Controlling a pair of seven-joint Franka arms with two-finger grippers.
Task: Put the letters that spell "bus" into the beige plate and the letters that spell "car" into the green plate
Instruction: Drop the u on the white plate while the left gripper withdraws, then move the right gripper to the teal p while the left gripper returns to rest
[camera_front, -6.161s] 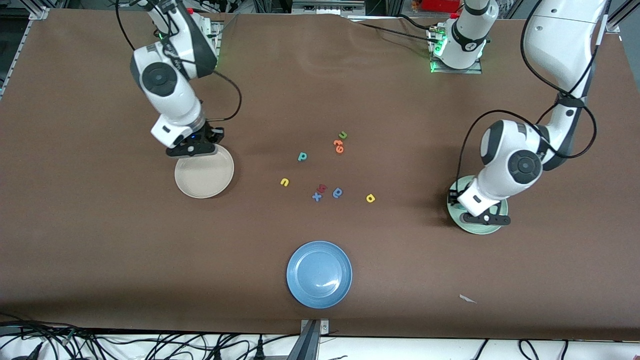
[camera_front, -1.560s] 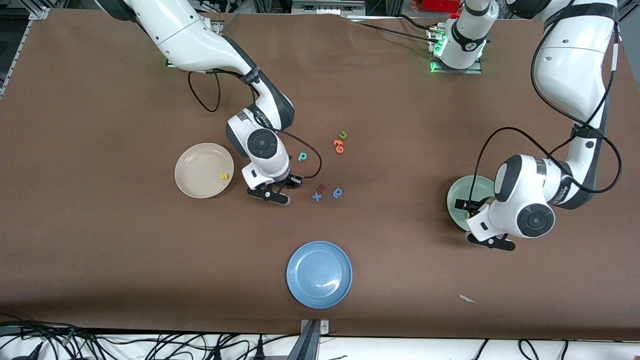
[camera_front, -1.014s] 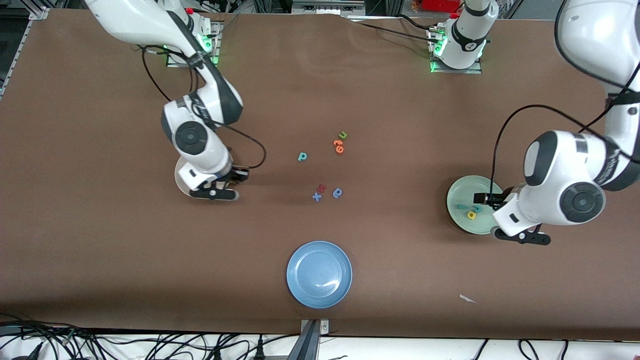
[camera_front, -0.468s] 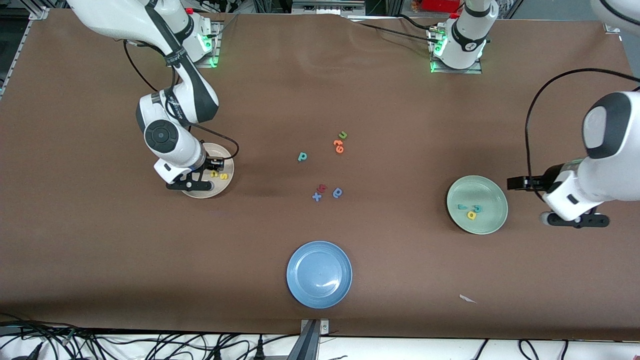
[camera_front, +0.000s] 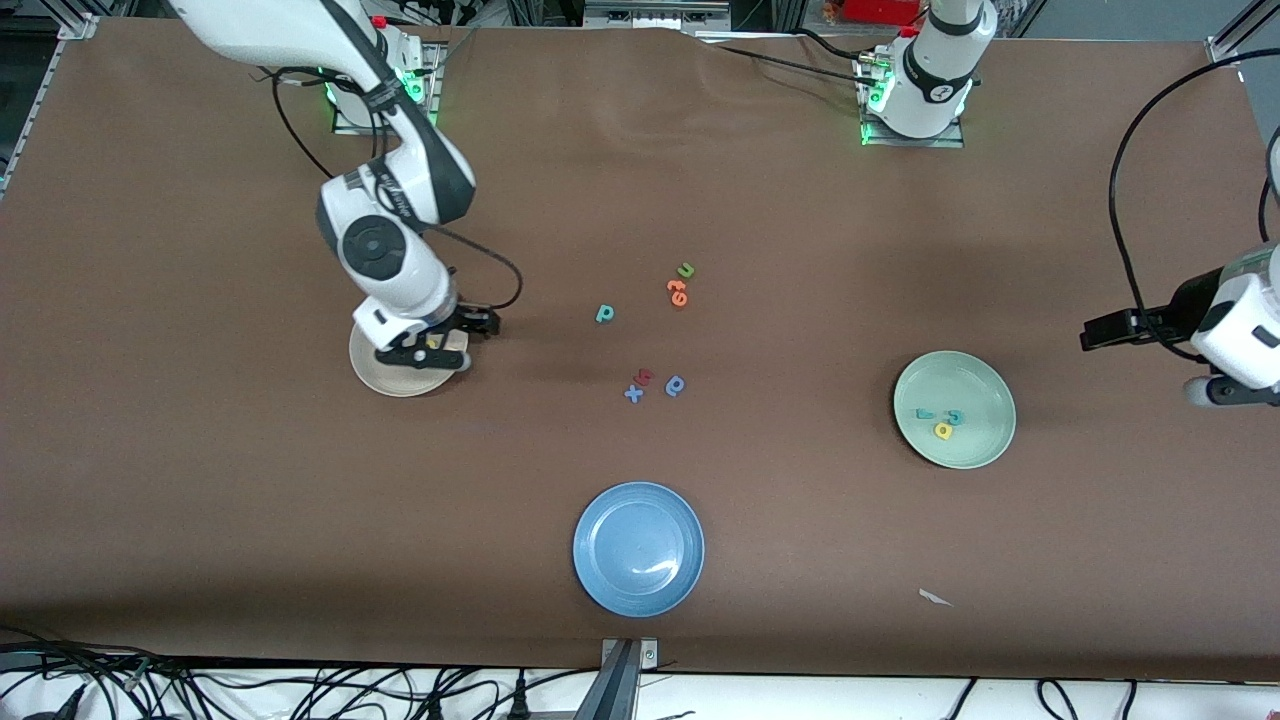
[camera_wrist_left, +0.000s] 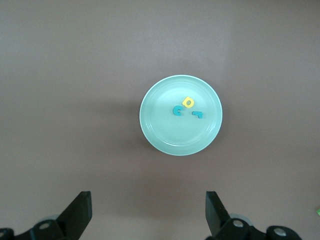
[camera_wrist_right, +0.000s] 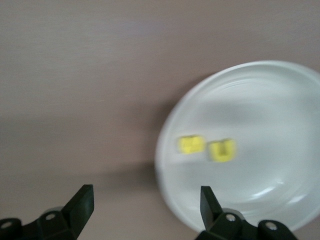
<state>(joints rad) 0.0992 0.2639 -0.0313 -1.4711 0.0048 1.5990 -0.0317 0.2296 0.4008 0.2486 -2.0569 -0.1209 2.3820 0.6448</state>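
Note:
The beige plate holds a yellow s and a yellow u. My right gripper hangs open and empty over that plate's rim, hiding most of it in the front view. The teal b lies on the table near the middle. On the green plate lie a teal c, a yellow a and a teal r. My left gripper is open and empty, high over bare table at the left arm's end, beside the green plate.
Loose letters lie mid-table: a green u, orange letters, a red one, a blue x and a blue round letter. A blue plate sits near the front edge. A white scrap lies nearby.
My right gripper opened over the beige plate and the yellow u now lies beside the s. My left arm drew away from the green plate toward its end of the table.

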